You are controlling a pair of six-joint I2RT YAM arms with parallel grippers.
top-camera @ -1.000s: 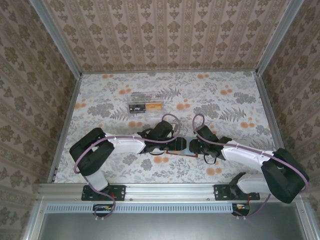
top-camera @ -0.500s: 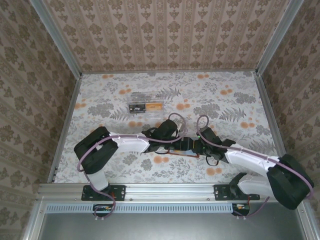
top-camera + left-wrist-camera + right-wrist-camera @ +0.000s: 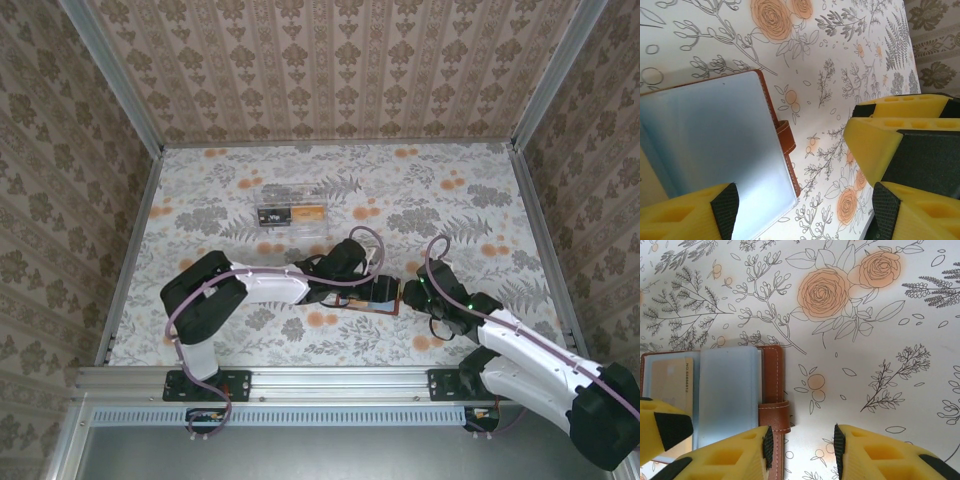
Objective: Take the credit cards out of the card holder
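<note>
Both grippers stand spread, pinching nothing. Under the right gripper, one finger overlaps the brown rim of the open card holder, and the holder's strap tab lies partly in the gap between the jaws. The left gripper has one finger over the holder's blue-grey lining and the other above bare table. Ahead of the right fingertips, a tan credit card sits tucked in a pocket. Well beyond both grippers lies a clear box.

High rear overhead view, two wrist views close above shared card holder
</note>
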